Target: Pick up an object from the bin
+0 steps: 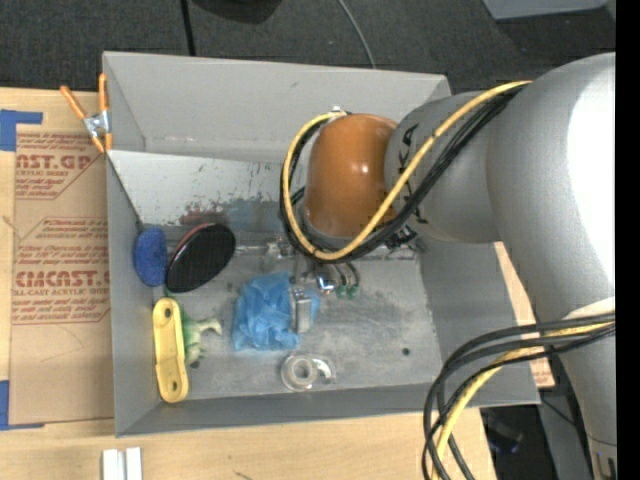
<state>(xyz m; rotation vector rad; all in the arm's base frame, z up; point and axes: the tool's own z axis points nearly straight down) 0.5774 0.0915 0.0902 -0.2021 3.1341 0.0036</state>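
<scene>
1. Blue crumpled cloth (258,313) lies mid-bin, slightly toward the near wall.
2. Your gripper (303,306) is down at the cloth's right edge, touching it; you cannot tell whether it is parted or closed.
3. Left of the cloth you have a black oval disc (200,256) and a yellow tool (168,351); a clear ring (305,371) lies just nearer.

The arm (540,158) is made of thick, rounded silver-grey links with a smooth sheen. Its wrist wears a glossy, dome-shaped orange cover (345,178). Yellow and black cables (292,173) loop round the left of that cover and trail off to its right over the grey shell. Dark lettering (405,151) stands just right of the cover. Below the cover sits the small metal pincer (303,306).
</scene>
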